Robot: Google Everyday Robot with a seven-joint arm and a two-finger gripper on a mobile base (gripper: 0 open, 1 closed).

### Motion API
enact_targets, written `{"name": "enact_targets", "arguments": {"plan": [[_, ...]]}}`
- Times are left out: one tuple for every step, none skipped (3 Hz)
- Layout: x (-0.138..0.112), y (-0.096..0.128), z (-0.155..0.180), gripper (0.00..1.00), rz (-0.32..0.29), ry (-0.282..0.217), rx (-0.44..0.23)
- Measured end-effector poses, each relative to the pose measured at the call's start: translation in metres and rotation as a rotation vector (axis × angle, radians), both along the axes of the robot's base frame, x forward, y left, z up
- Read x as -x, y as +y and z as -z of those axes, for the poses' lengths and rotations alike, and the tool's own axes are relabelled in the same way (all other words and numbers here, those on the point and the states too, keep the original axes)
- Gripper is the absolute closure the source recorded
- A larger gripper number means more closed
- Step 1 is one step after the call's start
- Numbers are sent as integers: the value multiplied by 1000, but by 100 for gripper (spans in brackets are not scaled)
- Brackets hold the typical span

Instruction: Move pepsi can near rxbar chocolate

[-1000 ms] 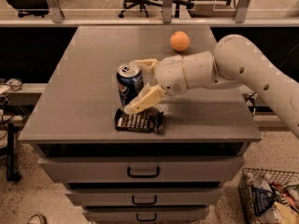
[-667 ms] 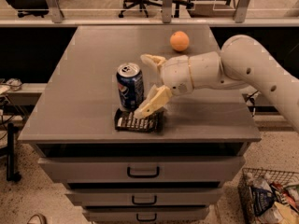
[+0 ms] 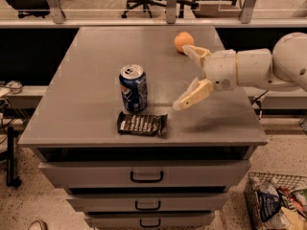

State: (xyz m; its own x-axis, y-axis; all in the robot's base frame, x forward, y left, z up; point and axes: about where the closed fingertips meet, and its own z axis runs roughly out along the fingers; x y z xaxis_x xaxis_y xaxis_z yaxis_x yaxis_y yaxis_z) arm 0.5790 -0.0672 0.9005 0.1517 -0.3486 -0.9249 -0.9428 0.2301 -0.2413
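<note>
The pepsi can (image 3: 134, 87), dark blue with a silver top, stands upright on the grey cabinet top (image 3: 91, 66). The rxbar chocolate (image 3: 142, 124), a flat dark wrapper with white lettering, lies just in front of the can, almost touching it. My gripper (image 3: 184, 78) is open and empty, its two cream fingers spread wide, hovering above the top to the right of the can and apart from it. The white arm reaches in from the right edge.
An orange fruit (image 3: 183, 40) sits at the back right of the top, just behind the upper finger. Drawers with dark handles (image 3: 146, 177) are below. A wire basket (image 3: 278, 200) stands on the floor at lower right. Office chairs stand beyond the rail.
My gripper has pulled back to the right, away from the can. The can stays upright behind the bar.
</note>
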Motion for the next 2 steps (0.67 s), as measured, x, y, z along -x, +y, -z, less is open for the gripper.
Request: {"name": "enact_targets", "arguments": {"plan": [[-24,-69,-24,0,150,-63,-6],[-28,-77,-31,0,168,-78,-11]]}}
